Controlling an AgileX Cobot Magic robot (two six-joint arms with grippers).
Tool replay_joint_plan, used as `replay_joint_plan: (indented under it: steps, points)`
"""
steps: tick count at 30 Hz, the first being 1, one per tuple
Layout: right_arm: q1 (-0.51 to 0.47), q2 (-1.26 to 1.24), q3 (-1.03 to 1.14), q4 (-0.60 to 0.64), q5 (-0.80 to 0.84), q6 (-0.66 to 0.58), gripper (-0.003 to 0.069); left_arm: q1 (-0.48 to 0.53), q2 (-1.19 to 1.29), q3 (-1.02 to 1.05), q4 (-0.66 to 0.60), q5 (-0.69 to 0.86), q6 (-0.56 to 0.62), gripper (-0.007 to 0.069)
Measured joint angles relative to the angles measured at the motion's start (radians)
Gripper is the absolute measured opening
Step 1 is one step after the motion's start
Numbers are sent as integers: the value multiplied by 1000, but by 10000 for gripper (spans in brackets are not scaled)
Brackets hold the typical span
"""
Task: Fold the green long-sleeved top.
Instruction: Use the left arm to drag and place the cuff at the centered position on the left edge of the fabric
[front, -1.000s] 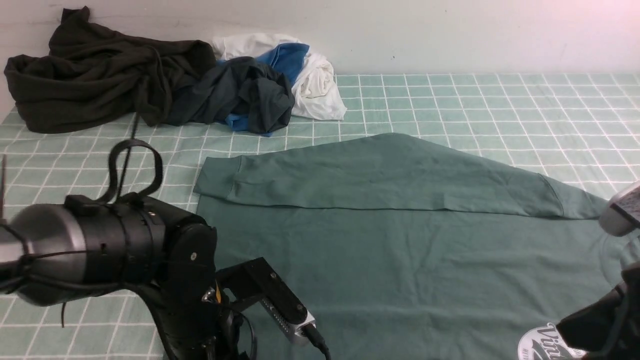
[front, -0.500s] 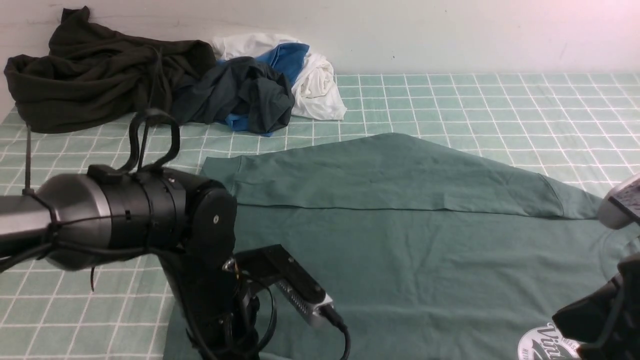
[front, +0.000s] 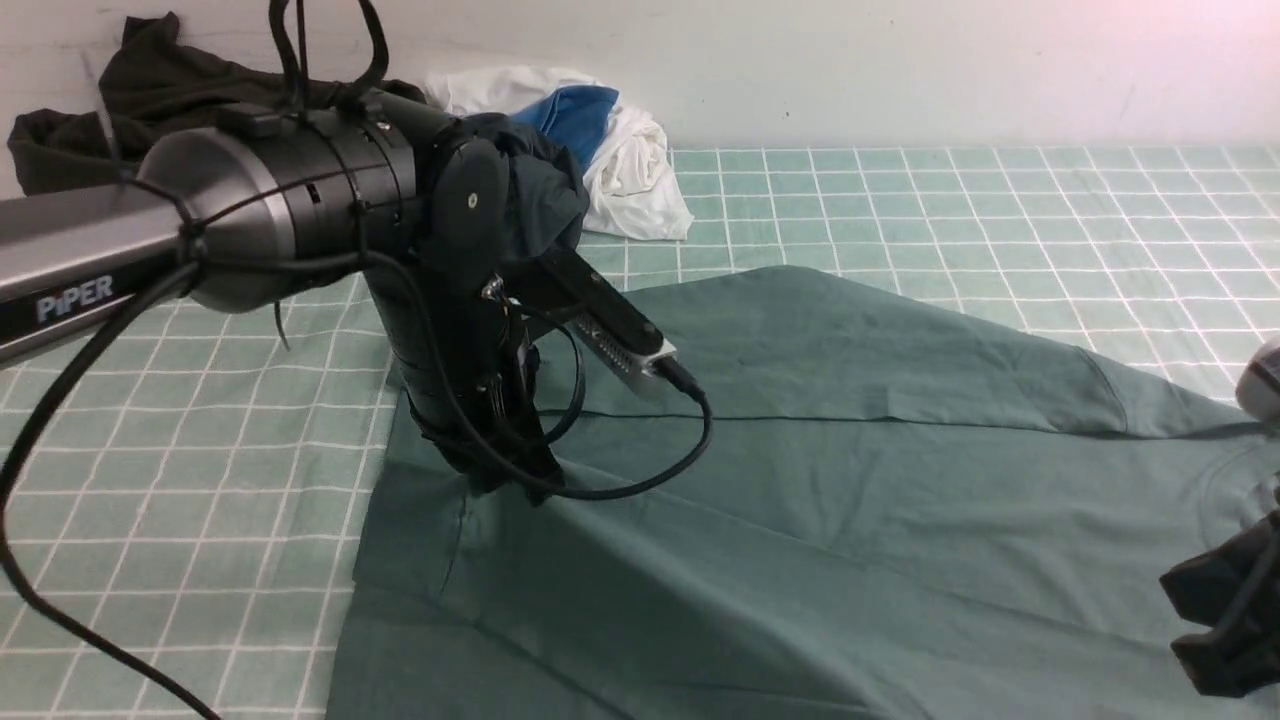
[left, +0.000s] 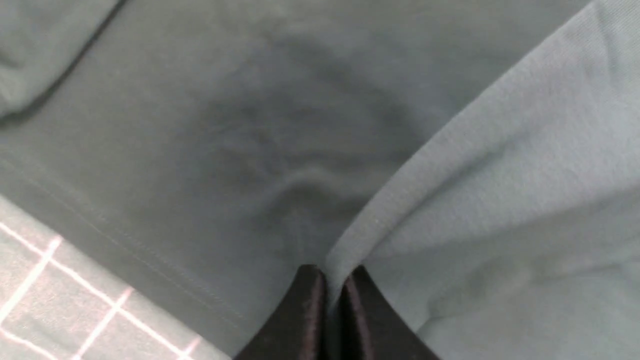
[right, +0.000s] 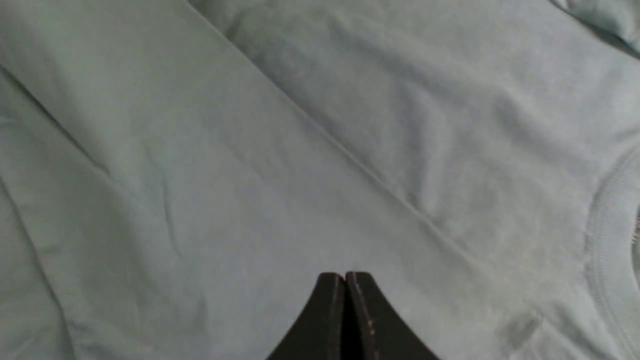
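The checked green sheet (front: 950, 200) fills the front view, and the green long-sleeved top (front: 850, 480) lies spread on it from the centre out towards 3 and 5 o'clock, with one sleeve (front: 900, 370) folded across the body. At 10 to 11 o'clock, against the wall, sits a dark olive garment (front: 150, 80), with a navy-grey garment (front: 545, 190) and blue and white cloth (front: 620, 150) beside it; neither wrist view catches any of this. My left claw (front: 505, 480) is held up above the top's near-left part at about 8 o'clock. From the front its tips are hidden by my own wrist, though the cloth rises in a ridge towards them. The left wrist view settles it: the left claw (left: 334, 272) is pinching a raised fold of the top between pressed fingers, with the hem and a corner of sheet alongside. My right arm (front: 1225, 620) shows only as a dark shape at 4 o'clock. Its wrist view shows the right claw (right: 345, 275) pressed together over flat fabric, no cloth visible between the tips, with the ribbed neck (right: 605, 240) close by.
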Motion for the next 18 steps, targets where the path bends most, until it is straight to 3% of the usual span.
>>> replay_joint_plan:
  steps: [3, 7, 12, 13, 15, 18]
  points:
    - [0, 0, 0, -28, -3, 23, -18, 17, 59, -25, 3, 2, -1, 36]
    - [0, 0, 1, -36, -11, 27, -18, 29, 95, -58, 3, 3, -26, 118]
    - [0, 0, 1, -39, -51, 27, -18, 106, 102, -177, -1, 5, -131, 336]
    - [0, 0, 1, -39, -56, 27, -18, 106, 102, -182, -1, 3, -135, 336]
    - [0, 0, 1, -43, -96, 27, -18, 178, 117, -236, -22, -14, -178, 418]
    - [0, 0, 1, -43, -149, 27, -18, 252, 159, -274, -73, -62, -211, 454]
